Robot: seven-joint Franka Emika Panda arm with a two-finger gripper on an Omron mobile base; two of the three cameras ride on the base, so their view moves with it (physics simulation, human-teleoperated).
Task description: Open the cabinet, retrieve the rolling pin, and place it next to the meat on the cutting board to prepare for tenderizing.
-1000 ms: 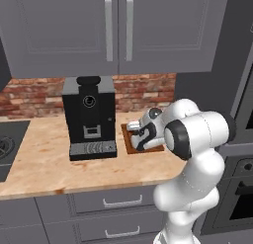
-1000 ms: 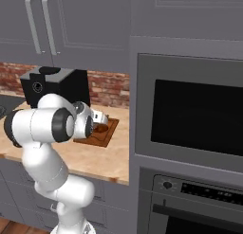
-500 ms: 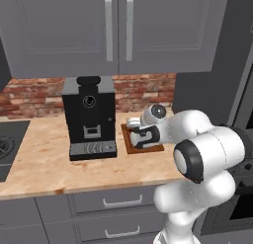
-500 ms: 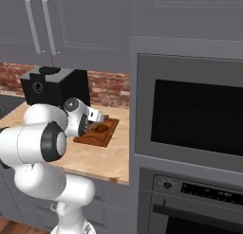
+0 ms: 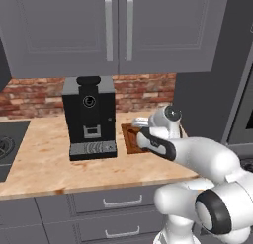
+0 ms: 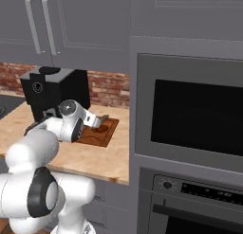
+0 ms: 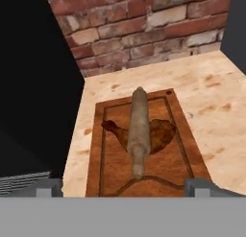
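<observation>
Brick-backed counter, black coffee machine [image 7: 33, 87] beside cutting board [image 7: 110, 169], rolling pin [image 7: 139, 130] across meat [image 7: 161, 135], pincer [image 7: 124, 187] wide, empty.

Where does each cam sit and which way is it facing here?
Left base view: behind the arm on its left, looking forward and down at the coffee machine and cabinet; arm fills lower right.
Right base view: behind on its right, facing counter and oven; arm lower left.
Hand view: on the hand, looking down at the rolling pin lying over the meat; open gripper at bottom.
All three share the cutting board.
</observation>
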